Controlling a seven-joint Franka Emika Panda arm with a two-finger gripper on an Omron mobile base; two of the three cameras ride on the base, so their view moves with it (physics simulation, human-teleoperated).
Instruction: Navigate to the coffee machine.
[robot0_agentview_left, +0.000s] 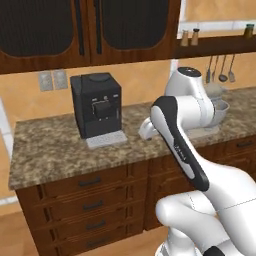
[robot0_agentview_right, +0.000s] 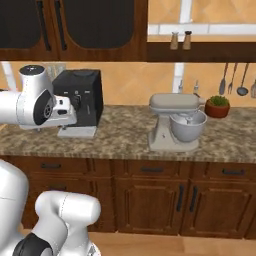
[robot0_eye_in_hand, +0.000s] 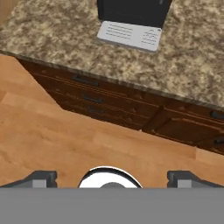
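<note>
Coffee machine (robot0_agentview_left: 96, 104) — boxy, matte black, grey drip tray.

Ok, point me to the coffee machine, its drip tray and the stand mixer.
coffee machine (robot0_agentview_left: 96, 102), left base view, on its black front face.
drip tray (robot0_eye_in_hand: 129, 35), hand view, on its grey grille.
stand mixer (robot0_agentview_right: 176, 102), right base view, on its head.

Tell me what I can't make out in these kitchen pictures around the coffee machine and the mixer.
- Coffee machine: in the right base view the arm covers its left side; in the hand view the top edge cuts off all but its base and drip tray.
- Stand mixer: in the left base view the arm hides most of it.
- Shakers on the shelf: too small to tell contents.
- Tool: fingertips apart; anything beyond them is cut off.
</note>
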